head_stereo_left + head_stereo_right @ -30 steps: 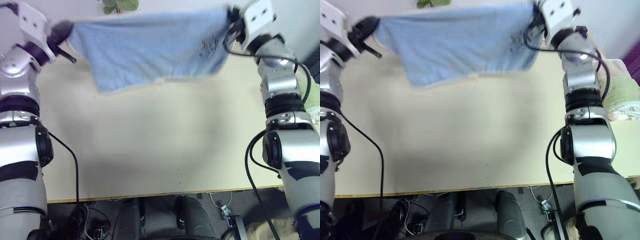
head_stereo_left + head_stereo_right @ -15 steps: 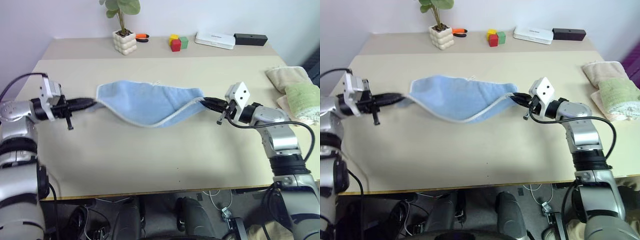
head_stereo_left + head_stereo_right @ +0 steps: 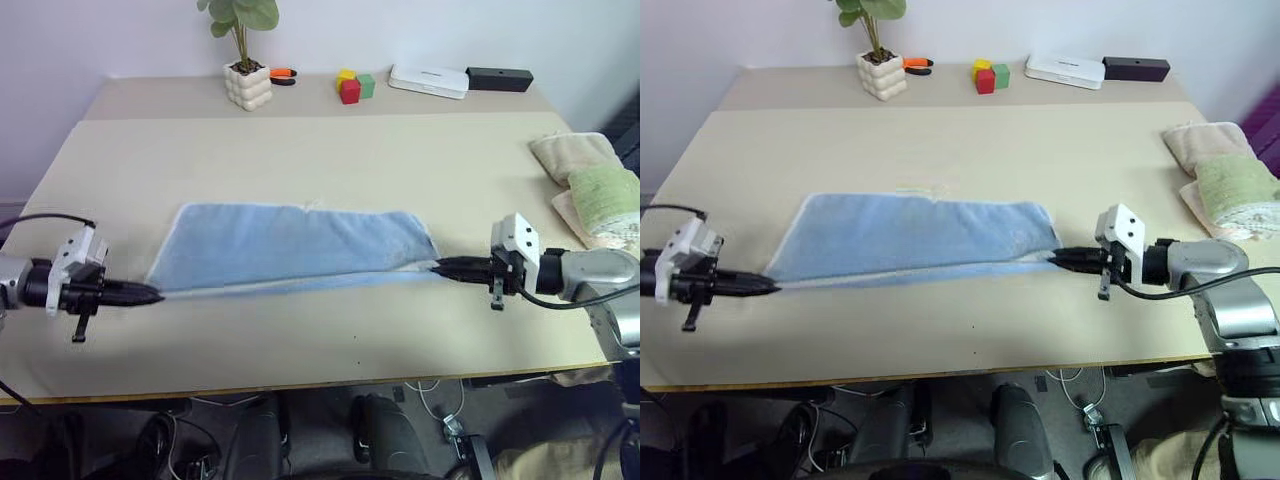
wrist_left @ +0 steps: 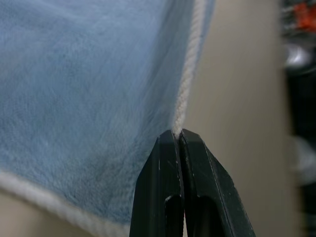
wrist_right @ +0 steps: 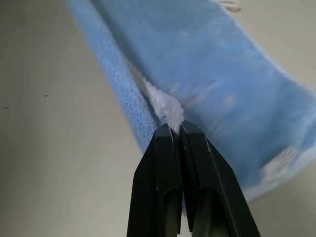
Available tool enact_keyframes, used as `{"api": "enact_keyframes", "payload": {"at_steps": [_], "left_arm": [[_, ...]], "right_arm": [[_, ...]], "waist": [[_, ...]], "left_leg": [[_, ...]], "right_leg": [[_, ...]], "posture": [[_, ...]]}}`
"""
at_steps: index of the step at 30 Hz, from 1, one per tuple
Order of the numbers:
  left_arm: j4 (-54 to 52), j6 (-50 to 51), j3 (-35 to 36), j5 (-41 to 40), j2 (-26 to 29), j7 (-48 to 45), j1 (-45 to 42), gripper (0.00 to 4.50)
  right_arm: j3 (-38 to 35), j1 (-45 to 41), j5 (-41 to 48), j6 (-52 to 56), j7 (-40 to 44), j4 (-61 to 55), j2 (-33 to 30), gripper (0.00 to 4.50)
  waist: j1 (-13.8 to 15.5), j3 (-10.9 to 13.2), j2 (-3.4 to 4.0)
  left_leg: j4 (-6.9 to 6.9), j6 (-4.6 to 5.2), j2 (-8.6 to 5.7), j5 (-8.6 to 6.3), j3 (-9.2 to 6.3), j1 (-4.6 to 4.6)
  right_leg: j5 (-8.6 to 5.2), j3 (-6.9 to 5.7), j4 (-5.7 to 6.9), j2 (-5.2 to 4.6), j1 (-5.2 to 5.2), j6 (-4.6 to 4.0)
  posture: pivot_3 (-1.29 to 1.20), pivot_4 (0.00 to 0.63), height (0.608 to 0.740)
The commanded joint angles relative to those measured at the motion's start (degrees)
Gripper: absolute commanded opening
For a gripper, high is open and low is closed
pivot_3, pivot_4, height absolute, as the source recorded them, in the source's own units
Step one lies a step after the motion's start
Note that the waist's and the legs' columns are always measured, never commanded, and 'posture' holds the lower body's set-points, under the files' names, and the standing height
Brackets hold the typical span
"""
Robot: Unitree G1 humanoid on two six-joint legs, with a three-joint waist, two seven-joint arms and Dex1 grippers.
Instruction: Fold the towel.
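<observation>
Across the middle of the counter (image 3: pixel 300 170), toward its front edge, the light-blue towel (image 3: pixel 290 245) lies spread out and stretched flat, its whitish-trimmed near edge drawn taut between the two arms. At the towel's left end the left gripper (image 3: pixel 152 294) is pinched closed on the trimmed corner, low over the counter. At the towel's right end the right gripper (image 3: pixel 440 266) is likewise clamped tight on the bunched white corner.
</observation>
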Motion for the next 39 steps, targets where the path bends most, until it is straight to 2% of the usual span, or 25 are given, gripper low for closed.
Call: {"api": "enact_keyframes", "payload": {"at_steps": [1, 8, 11, 16, 25, 33, 39], "left_arm": [[-7.91, 3.82, 1.3, -7.31, 4.87, -0.22, 5.7, 0.0], [-17.86, 5.97, 6.87, -13.23, 8.66, -0.22, 19.22, 0.0], [-19.21, 7.53, 10.09, -12.5, 4.86, -0.22, 18.53, 0.0], [-13.79, 7.43, 12.32, -5.3, -3.19, -0.22, 9.79, 0.0], [8.12, 0.6, 12.56, 10.15, -17.34, 0.14, -12.91, 0.0], [25.82, -9.19, 13.97, 19.89, -23.48, 0.79, -24.55, 0.0], [33.96, -15.6, 15.35, 25.26, -26.6, 4.01, -28.39, 0.0]], "right_arm": [[-2.8, 2.82, 2.22, 1.61, 2.13, -3.86, -2.65, 0.03], [-6.45, 9.01, 3.65, 2.31, 3.44, -5.71, -4.27, 0.03], [-7.28, 9.59, 2.84, 1.31, 2.39, -4.27, -3.61, 0.03], [-7.17, 4.67, 1.26, -0.77, -2.79, -0.21, -0.64, 0.03], [-5.6, -2.7, -2.0, -4.33, -8.41, 6.08, 2.99, 0.03], [-4.17, -8.65, -5.34, -6.39, -13.0, 11.49, 6.87, 0.03], [-1.96, -10.75, -8.88, -8.93, -16.14, 14.63, 9.09, 0.03]], "waist": [[0.04, -0.01, 0.0], [0.24, -0.03, 0.04], [0.38, -0.03, 0.04], [0.28, -0.04, 0.05], [1.01, -0.07, 0.03], [1.24, -0.07, 0.03], [1.35, -0.07, 0.02]], "left_leg": [[0.0, 0.0, 0.01, 0.0, 0.0, 0.02], [0.03, -0.01, 0.02, -0.01, 0.0, 0.02], [0.03, -0.01, 0.02, -0.01, 0.01, 0.02], [0.06, -0.02, 0.0, -0.01, 0.01, 0.05], [0.11, -0.03, -0.05, 0.01, 0.04, 0.03], [0.13, -0.09, -0.06, 0.06, 0.05, 0.02], [0.14, -0.09, -0.05, 0.06, 0.04, 0.01]], "right_leg": [[-0.01, 0.0, 0.01, 0.0, 0.01, -0.02], [-0.08, -0.01, -0.04, -0.01, 0.02, -0.17], [-0.08, -0.02, -0.04, -0.01, 0.03, -0.17], [-0.07, -0.03, -0.04, 0.01, 0.07, -0.19], [0.02, -0.05, 0.03, 0.02, 0.07, -0.02], [0.03, -0.04, 0.02, 0.03, 0.07, -0.01], [0.03, -0.04, 0.02, 0.03, 0.07, -0.01]], "posture": [[0.0, 0.15, 0.735], [0.0, 0.15, 0.735], [0.0, 0.15, 0.735], [0.0, 0.15, 0.735], [0.0, 0.15, 0.735], [0.0, 0.15, 0.735], [0.0, 0.15, 0.735]]}}
